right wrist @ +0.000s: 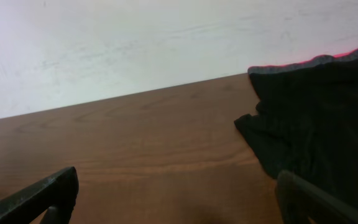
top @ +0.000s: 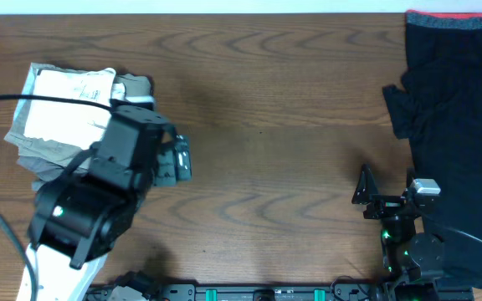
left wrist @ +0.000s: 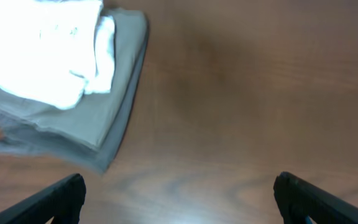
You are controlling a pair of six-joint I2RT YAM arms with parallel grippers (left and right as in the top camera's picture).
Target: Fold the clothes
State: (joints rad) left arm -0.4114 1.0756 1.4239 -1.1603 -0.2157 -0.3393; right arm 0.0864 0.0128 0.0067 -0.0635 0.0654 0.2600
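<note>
from overhead i see the white t-shirt (top: 61, 96) lying folded at the far left of the table (top: 266, 125), on top of a folded pair of khaki trousers (top: 40, 155). in the left wrist view the shirt is a bright, washed-out block covering most of the trousers, whose grey-green edge sticks out along the right and the near side.

my left gripper (top: 179, 159) is just to the right of that pile, over bare wood, touching neither garment. its fingers (left wrist: 58, 199) stand wide apart at the bottom corners of the left wrist view, with only tabletop between them.

my right gripper (top: 364, 188) is over the near right of the table, beside a black garment (top: 458, 109) with a red band (top: 458, 15) along its far edge. its fingers (right wrist: 45, 196) are spread wide too, with nothing held. the right wrist view looks across the wood to a pale wall (right wrist: 135, 43), with the black cloth on the right and one finger in front of it. i cannot tell whether that finger touches the cloth.

the shirt is well apart from the black garment.
</note>
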